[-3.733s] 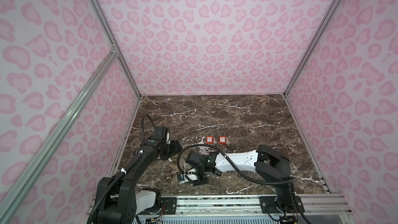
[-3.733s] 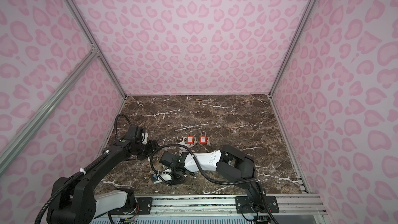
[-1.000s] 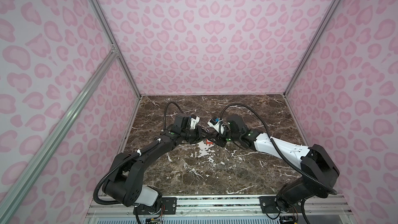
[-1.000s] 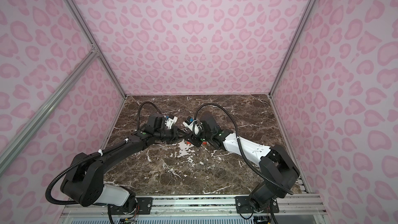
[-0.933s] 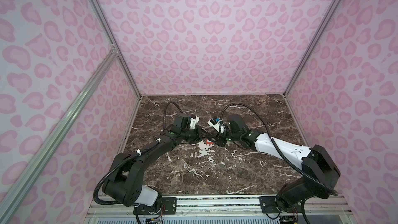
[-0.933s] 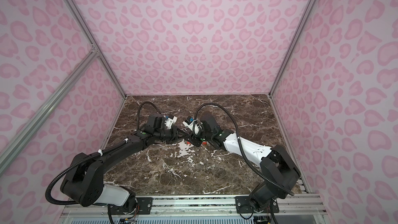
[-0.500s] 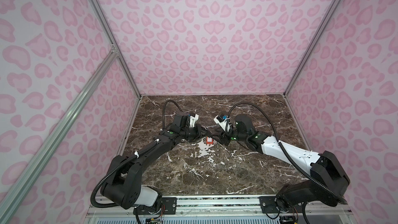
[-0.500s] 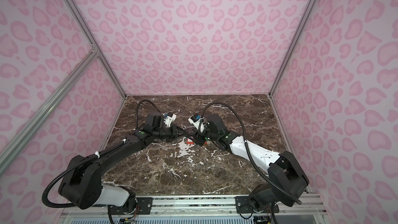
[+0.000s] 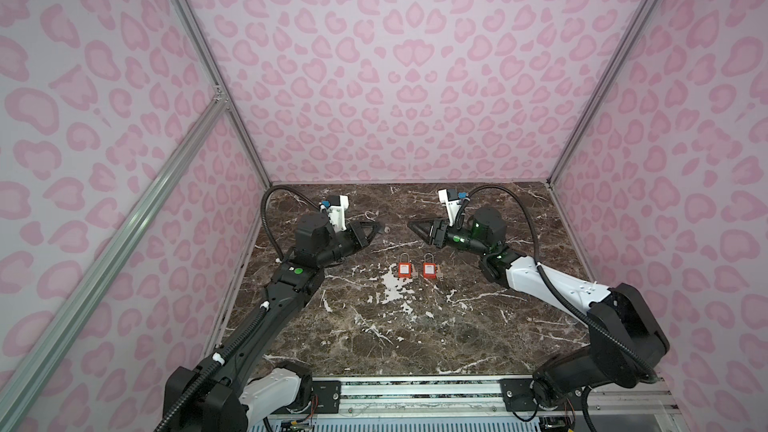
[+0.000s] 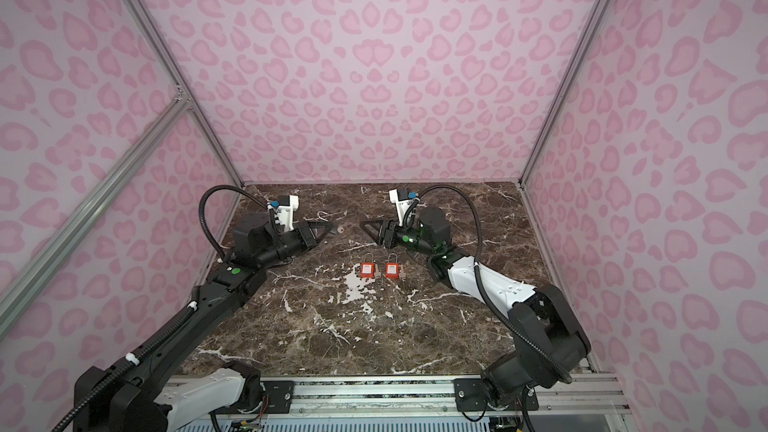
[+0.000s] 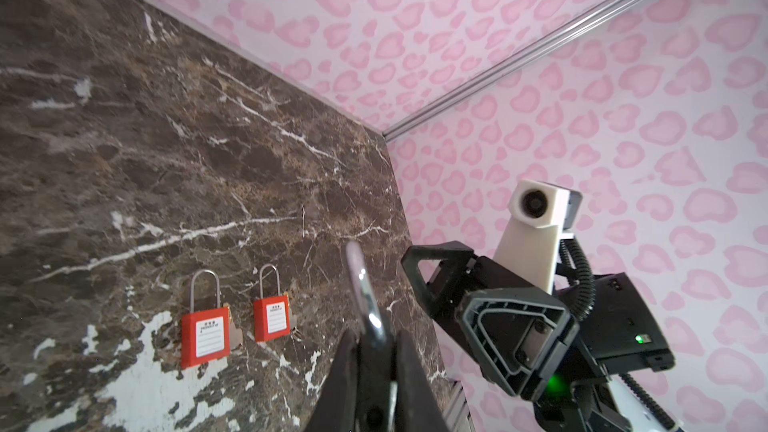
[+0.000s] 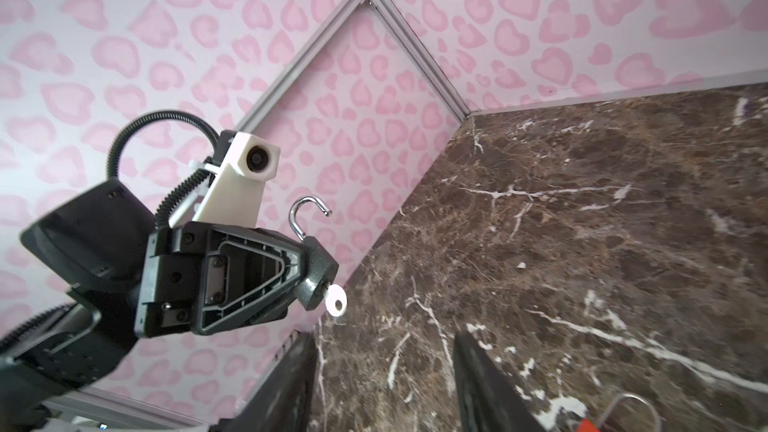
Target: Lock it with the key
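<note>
Left claw (image 9: 371,229) clamped on black padlock (image 12: 319,268), aloft left of centre, steel shackle (image 11: 365,288) hooked open, silver key (image 12: 336,305) in its base | right claw (image 9: 415,227), jaws apart, has just backed off rightward | locking likely unfinished.

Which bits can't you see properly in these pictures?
- Left wrist view: the small black padlock has its body hidden between the fingers of the left gripper; only its silver shackle shows.
- Right wrist view: the silver key has its blade hidden inside that padlock.
- Right wrist view: one red box-shaped padlock is cut off by the bottom edge.
- Every view: the print on the red padlocks' white labels is too small to read.
</note>
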Controlling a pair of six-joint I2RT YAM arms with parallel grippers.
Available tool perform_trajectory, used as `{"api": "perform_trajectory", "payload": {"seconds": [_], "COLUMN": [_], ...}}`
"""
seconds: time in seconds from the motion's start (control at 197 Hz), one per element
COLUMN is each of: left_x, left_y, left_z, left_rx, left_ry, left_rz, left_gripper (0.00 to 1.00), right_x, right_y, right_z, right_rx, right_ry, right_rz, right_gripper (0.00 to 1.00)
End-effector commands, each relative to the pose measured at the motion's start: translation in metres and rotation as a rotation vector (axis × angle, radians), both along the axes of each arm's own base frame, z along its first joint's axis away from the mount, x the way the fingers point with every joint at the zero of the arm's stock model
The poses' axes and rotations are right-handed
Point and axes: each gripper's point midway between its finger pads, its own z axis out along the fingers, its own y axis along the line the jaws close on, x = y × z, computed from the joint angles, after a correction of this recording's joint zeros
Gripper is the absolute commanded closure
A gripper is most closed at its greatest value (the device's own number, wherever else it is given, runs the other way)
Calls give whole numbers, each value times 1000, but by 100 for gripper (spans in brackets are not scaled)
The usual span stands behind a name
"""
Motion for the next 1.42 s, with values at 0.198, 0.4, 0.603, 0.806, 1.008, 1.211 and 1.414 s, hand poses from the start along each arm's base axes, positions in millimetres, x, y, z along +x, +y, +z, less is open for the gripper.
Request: {"api": "perform_trajectory", "payload": {"seconds": [0.198, 0.4, 0.603, 0.806, 1.008, 1.211, 1.414], "left_x": [-12, -17, -18, -18, -19, -19, -18], "left_y": [-6, -7, -7, -7, -8, -8, -7], "left_z": [62, 76, 78, 78, 76, 72, 68], "left_rx": [-178, -199, -201, -205, -205, -206, -197], "left_ry": [-198, -243, -249, -247, -241, -230, -222], "left_rz": [-92, -108, -114, -116, -120, -121, -113], "left_gripper": [96, 96, 96, 96, 96, 96, 96], "right_x": [-10, -22, -27, -31, -33, -35, -36], "right_y": [17, 40, 51, 60, 64, 66, 66], "right_z": [74, 68, 65, 65, 70, 73, 75], "right_rx": [466, 396, 384, 395, 414, 429, 440], "right_ry": [51, 35, 52, 61, 56, 57, 56], "right_rz": [191, 220, 243, 281, 300, 314, 321], "right_gripper": [51, 52, 54, 61, 68, 73, 85]}}
